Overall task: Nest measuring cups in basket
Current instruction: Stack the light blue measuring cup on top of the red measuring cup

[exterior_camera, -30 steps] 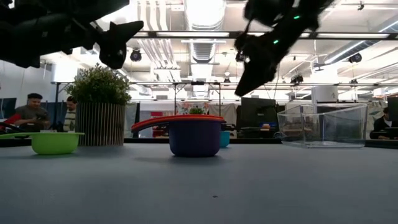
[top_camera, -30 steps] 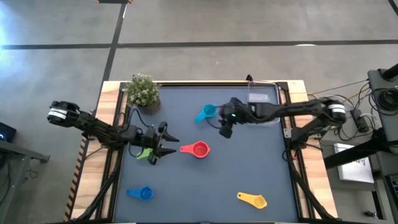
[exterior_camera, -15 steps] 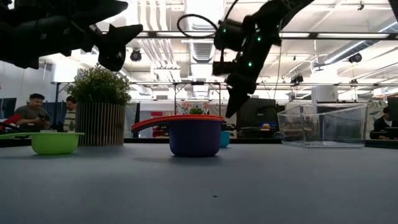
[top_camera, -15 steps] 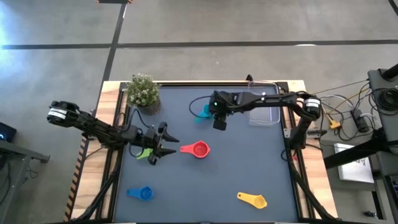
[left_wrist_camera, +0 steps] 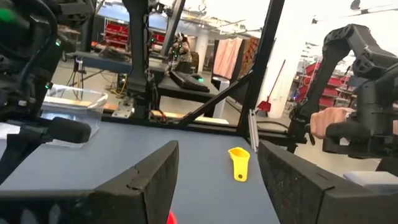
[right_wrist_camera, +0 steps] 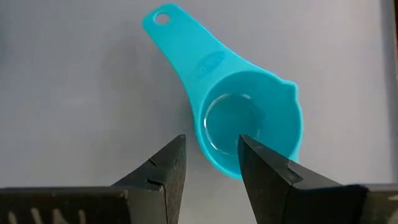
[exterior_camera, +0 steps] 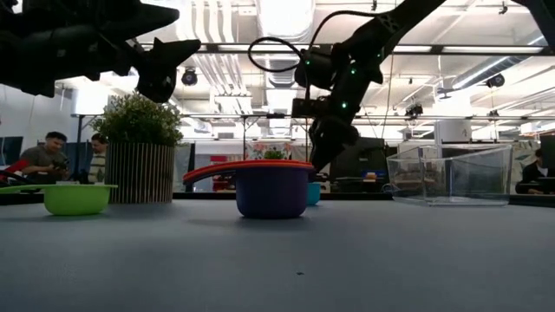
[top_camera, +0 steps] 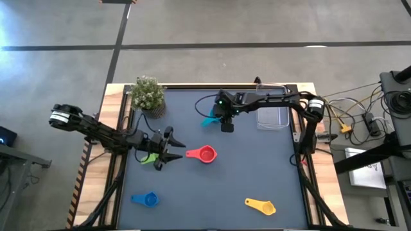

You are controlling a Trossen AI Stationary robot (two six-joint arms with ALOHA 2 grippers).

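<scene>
Right gripper (right_wrist_camera: 210,163) moved over glossy light-blue cup (right_wrist_camera: 231,118) (teardrop handle), fingers apart.

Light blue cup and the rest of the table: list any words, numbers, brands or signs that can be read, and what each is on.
Light blue cup: a small raised oval mark on its handle, under the open right gripper; too blurred to read.
Red cup, blue cup, yellow cup, green cup: no lettering can be made out.
Basket: no label shows.
No readable text anywhere.
</scene>
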